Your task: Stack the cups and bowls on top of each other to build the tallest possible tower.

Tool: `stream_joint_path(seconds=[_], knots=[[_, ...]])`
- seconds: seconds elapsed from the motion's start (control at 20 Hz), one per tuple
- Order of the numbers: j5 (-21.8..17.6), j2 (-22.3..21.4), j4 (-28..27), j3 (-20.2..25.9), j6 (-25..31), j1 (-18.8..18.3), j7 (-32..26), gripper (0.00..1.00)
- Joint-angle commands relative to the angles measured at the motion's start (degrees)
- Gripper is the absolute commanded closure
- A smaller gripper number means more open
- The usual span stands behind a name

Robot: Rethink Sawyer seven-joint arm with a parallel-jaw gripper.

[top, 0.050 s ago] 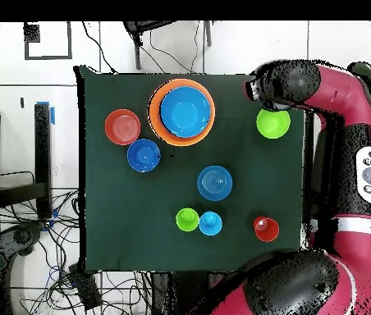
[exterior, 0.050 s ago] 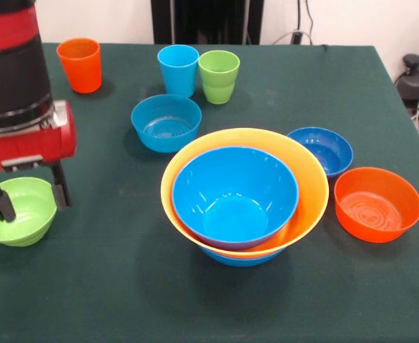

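Nearest the camera stood the tower (exterior, 0.050 s ago: 244, 196): a bright blue bowl nested in the wide yellow bowl, with another blue rim just showing below. It sat upright, mouths up, its axis vertical, near the middle of the table (exterior, 0.050 s ago: 124, 286).

At the far left the gripper (exterior, 0.050 s ago: 27, 193) hung high on the camera's side of the green bowl (exterior, 0.050 s ago: 16, 211), jaws parted and gripping nothing. Both fingers were higher than the bowl, so they did not straddle the rim. The bowl rested upright with its mouth up.

I judged the step in hand to be a rim pinch. To do it well, the fingers should close squarely on the wall and lift straight, keeping the bowl level before moving it to the tower.

Further right stood the orange cup (exterior, 0.050 s ago: 79, 64), the light blue bowl (exterior, 0.050 s ago: 166, 122), the blue cup (exterior, 0.050 s ago: 178, 69) and green cup (exterior, 0.050 s ago: 219, 76) side by side, then the dark blue bowl (exterior, 0.050 s ago: 322, 150) and orange bowl (exterior, 0.050 s ago: 377, 204), all upright.
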Motion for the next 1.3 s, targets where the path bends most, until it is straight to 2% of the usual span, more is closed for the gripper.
stream_joint_path(seconds=[0.05, 0.4, 0.95, 1.15, 1.25, 1.3], knots=[[-2.8, -5.5, 10.9, 0.3, 0.7, -0.3, -15.8, 0.00], [-3.2, -6.5, 20.2, 0.4, -5.8, -1.2, -10.3, 0.00], [-4.2, -9.2, 28.2, 0.1, -10.3, -0.4, -5.7, 0.00], [-3.2, -12.6, 32.1, 0.1, -10.8, -0.3, -3.3, 0.00], [-1.8, -15.7, 34.6, 0.9, -10.2, -1.6, -3.5, 0.00], [-1.0, -18.0, 36.8, 1.2, -10.0, -3.4, -4.4, 0.00]])
